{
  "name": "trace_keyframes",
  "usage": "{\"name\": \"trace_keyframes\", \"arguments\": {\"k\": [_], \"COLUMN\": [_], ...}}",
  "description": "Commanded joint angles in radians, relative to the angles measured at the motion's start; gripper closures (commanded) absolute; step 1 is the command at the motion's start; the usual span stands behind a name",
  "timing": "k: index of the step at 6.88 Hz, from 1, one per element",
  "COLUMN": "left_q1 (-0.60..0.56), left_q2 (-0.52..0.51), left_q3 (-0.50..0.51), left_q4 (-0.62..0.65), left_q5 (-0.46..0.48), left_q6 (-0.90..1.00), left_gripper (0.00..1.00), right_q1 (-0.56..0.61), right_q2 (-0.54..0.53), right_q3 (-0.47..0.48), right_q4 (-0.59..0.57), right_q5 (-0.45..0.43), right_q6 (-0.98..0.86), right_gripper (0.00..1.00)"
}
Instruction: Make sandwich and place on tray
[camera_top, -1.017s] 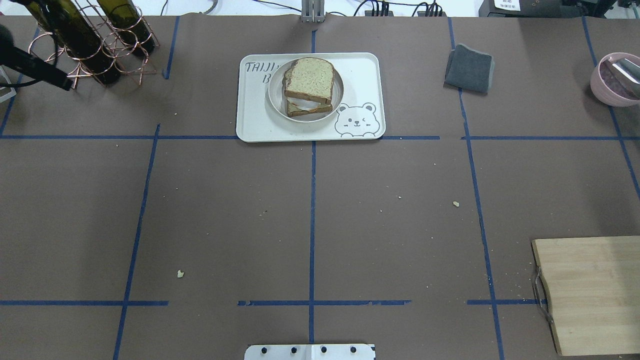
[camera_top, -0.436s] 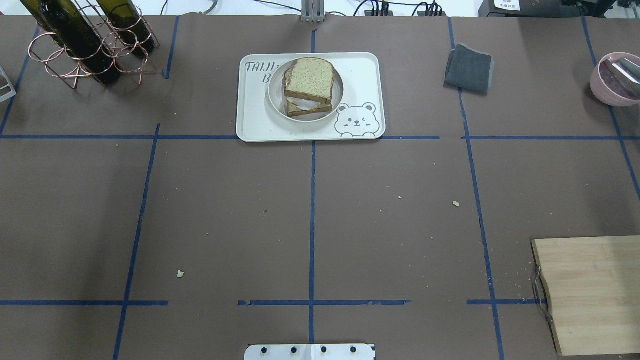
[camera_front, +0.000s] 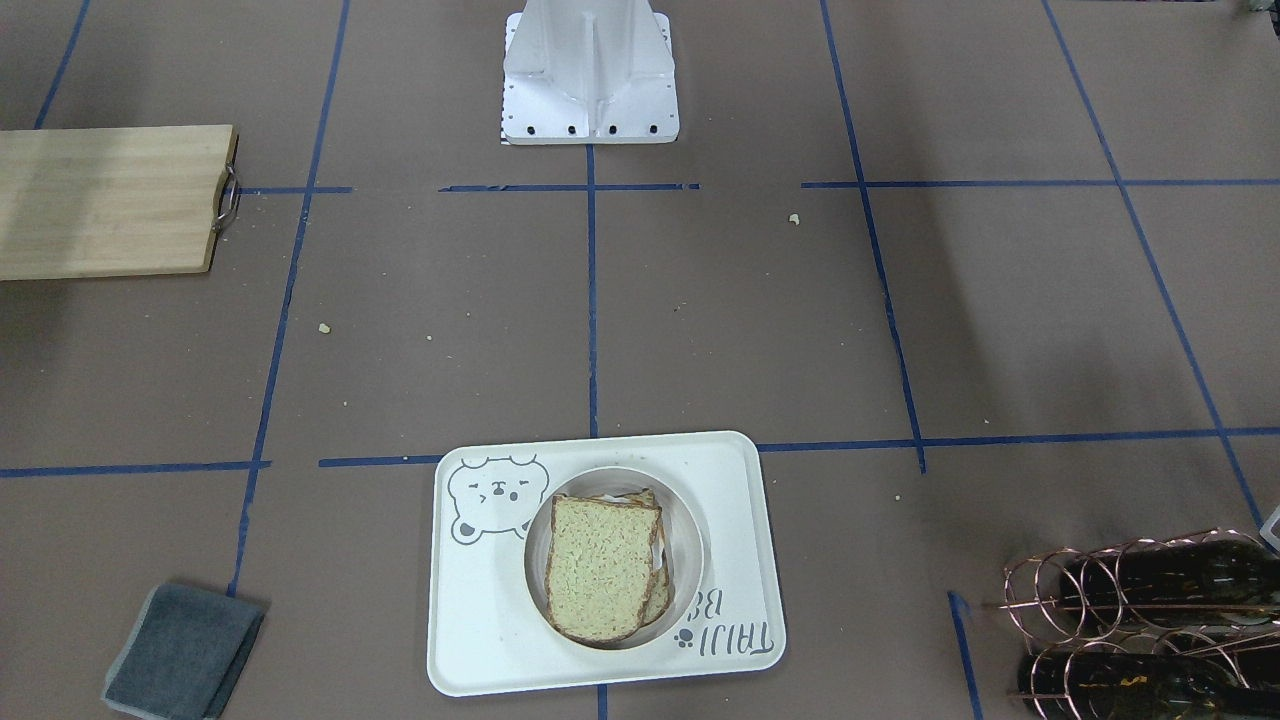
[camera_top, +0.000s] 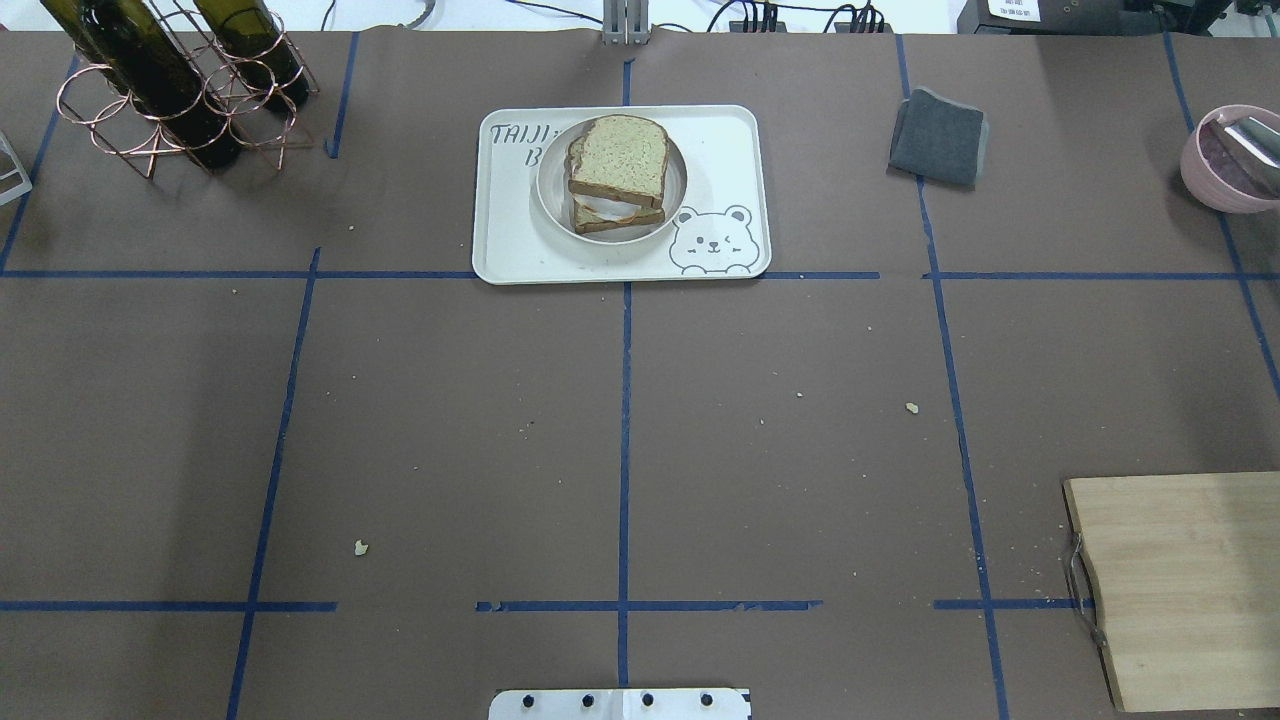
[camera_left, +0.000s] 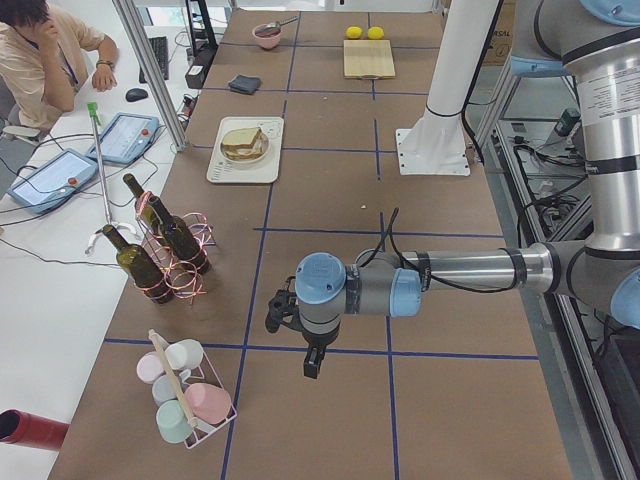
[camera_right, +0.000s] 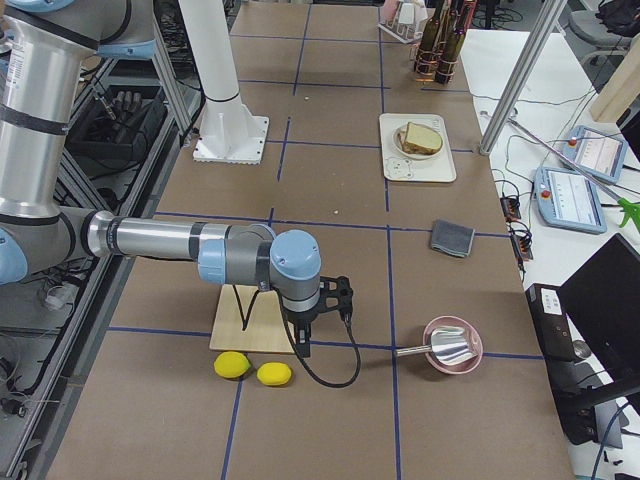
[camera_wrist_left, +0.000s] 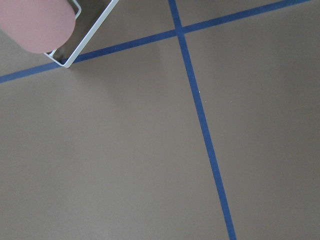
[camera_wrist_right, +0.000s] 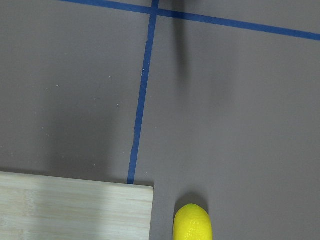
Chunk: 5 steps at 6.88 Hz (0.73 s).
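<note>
The sandwich (camera_top: 617, 160), two speckled bread slices with a sliver of egg between them, lies in a round white dish (camera_top: 546, 195) on the cream bear tray (camera_top: 720, 140) at the table's far middle. It also shows in the front view (camera_front: 600, 570) on the tray (camera_front: 480, 620). Neither gripper is near it. My left gripper (camera_left: 312, 365) hangs over the table's left end and shows only in the left side view. My right gripper (camera_right: 301, 345) hangs by the cutting board and shows only in the right side view. I cannot tell if either is open or shut.
A copper rack with wine bottles (camera_top: 180, 90) stands far left. A grey cloth (camera_top: 938, 137) and a pink bowl (camera_top: 1230, 160) lie far right. A wooden cutting board (camera_top: 1190, 590) is near right, with two lemons (camera_right: 255, 370) beside it. A cup rack (camera_left: 185, 400) stands at the left end.
A dark part of my left arm, over the wine rack at the overhead view's left edge one second ago, has gone out of that view. The sandwich and tray have not moved.
</note>
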Motion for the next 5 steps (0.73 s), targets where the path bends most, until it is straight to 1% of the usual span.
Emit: {"name": "trace_keyframes", "arguments": {"k": [1,2,5], "left_q1": [-0.005,-0.005,-0.006], "left_q2": [0.005,0.006,0.006], "left_q3": [-0.011,-0.033,-0.016], "left_q4": [0.034,0.034,0.032], "left_q5": [0.007,0.006,0.004], "left_q6": [0.007,0.007,0.004], "left_gripper": [0.00,0.00,0.00], "right_q1": [0.000,0.000,0.000], "right_q2": [0.000,0.000,-0.002], "right_q3": [0.000,-0.003,-0.008], "right_q4": [0.004,0.004,0.002], "right_q5": [0.000,-0.002,-0.002], "right_q6": [-0.002,0.000,0.001], "right_gripper": [0.00,0.00,0.00]}}
